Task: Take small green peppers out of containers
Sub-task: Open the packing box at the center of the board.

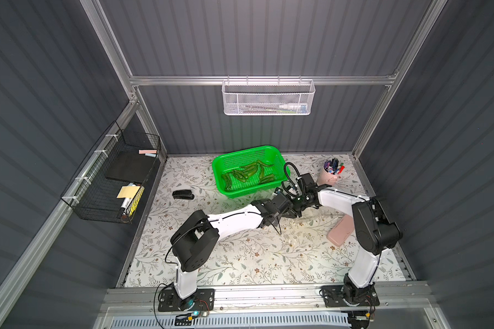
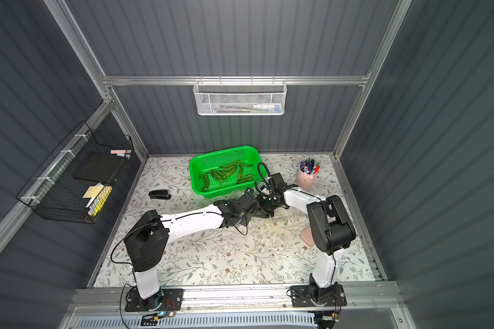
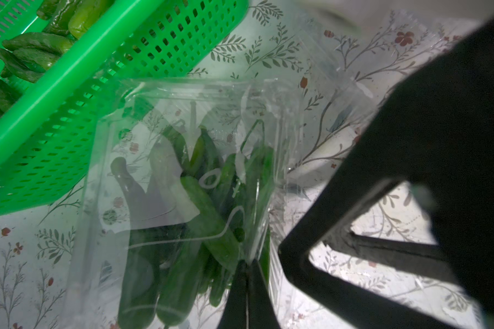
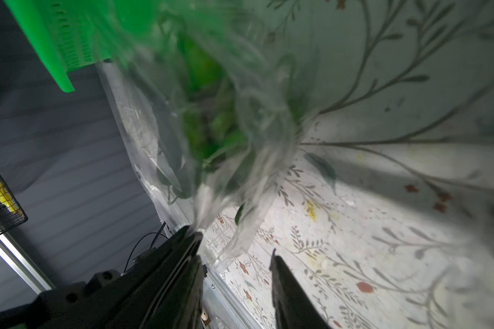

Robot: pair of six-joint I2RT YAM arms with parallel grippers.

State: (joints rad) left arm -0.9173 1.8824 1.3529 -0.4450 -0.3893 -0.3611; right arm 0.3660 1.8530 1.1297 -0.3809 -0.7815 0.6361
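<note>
The clear plastic container (image 3: 183, 114) holds several small green peppers (image 3: 208, 210) and sits just in front of the green basket. My left gripper (image 3: 247, 265) is shut on the container's thin edge. My right gripper (image 4: 236, 252) is open, and a loose flap of the container (image 4: 240, 128) hangs between its fingers, with peppers (image 4: 206, 134) blurred inside. In both top views the two grippers meet at the basket's near right corner, left (image 1: 291, 214) and right (image 1: 297, 209), and they hide the container. More peppers (image 1: 248, 173) (image 2: 226, 173) lie in the basket.
The green perforated basket (image 1: 216, 171) (image 3: 69, 74) stands at the back middle. A pink cup of pens (image 1: 330, 173) is at the back right, with a pink case (image 1: 340, 233) under the right arm. A black stapler (image 1: 183, 195) lies to the left. A wire basket (image 1: 111, 176) hangs on the left wall.
</note>
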